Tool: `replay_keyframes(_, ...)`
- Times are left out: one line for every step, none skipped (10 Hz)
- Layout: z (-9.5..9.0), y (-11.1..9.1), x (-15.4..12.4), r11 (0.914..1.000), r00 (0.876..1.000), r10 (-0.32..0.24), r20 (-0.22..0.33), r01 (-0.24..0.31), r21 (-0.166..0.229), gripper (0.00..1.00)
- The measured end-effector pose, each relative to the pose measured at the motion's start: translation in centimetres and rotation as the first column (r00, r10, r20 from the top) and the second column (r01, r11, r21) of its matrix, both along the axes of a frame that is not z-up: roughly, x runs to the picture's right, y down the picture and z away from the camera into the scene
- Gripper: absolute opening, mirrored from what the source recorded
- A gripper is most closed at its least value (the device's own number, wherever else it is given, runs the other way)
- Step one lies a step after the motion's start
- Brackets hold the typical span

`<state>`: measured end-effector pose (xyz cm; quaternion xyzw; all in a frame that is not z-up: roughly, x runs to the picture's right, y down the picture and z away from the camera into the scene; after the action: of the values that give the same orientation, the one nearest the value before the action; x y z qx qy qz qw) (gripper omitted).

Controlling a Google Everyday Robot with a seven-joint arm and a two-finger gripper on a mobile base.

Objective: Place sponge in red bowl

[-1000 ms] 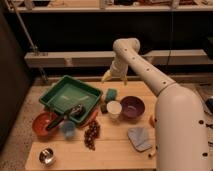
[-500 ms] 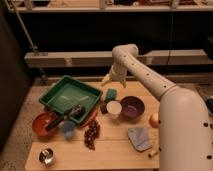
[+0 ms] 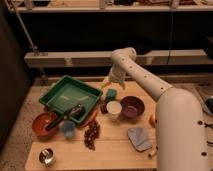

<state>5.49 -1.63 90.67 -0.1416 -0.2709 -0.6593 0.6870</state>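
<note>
The wooden worktop [image 3: 112,152] holds a teal sponge [image 3: 110,95]; my claw [image 3: 110,84] hangs just above it, its grip open. The red bowl [image 3: 38,130] sits well apart from the sponge.

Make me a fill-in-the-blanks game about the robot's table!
The gripper is right above the teal ___. Right of the white cup sits the round ___. Left of the blue cup sits the round ___.
Missing words: sponge; purple bowl; red bowl.
</note>
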Motion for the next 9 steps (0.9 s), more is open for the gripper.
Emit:
replay_keyframes(0.3,0.1,-0.1,1.0,1.0,-0.002,-0.003,0.002,0.001,0.8)
replay_keyframes(0.7,0.1,0.0,0.9999,1.0,-0.01,-0.018,0.01,0.006,0.8)
replay_keyframes(1.1,0.1,-0.1,0.9999,0.999,-0.015,-0.029,0.015,0.007,0.8)
replay_keyframes(1.3,0.2,-0.1,0.9998,0.999,-0.018,-0.035,0.018,0.008,0.8)
replay_keyframes(1.7,0.3,-0.1,0.9998,0.999,-0.016,-0.041,0.016,0.007,0.8)
replay_keyframes(2.1,0.5,-0.1,0.9999,0.999,-0.015,-0.045,0.015,0.006,0.8)
replay_keyframes(2.3,0.7,-0.1,0.9999,0.999,-0.014,-0.05,0.014,0.005,0.8)
replay_keyframes(2.6,1.0,-0.2,0.9999,0.998,-0.014,-0.056,0.014,0.003,0.8)
replay_keyframes(2.9,1.2,-0.4,0.9999,0.998,-0.012,-0.06,0.012,0.002,0.8)
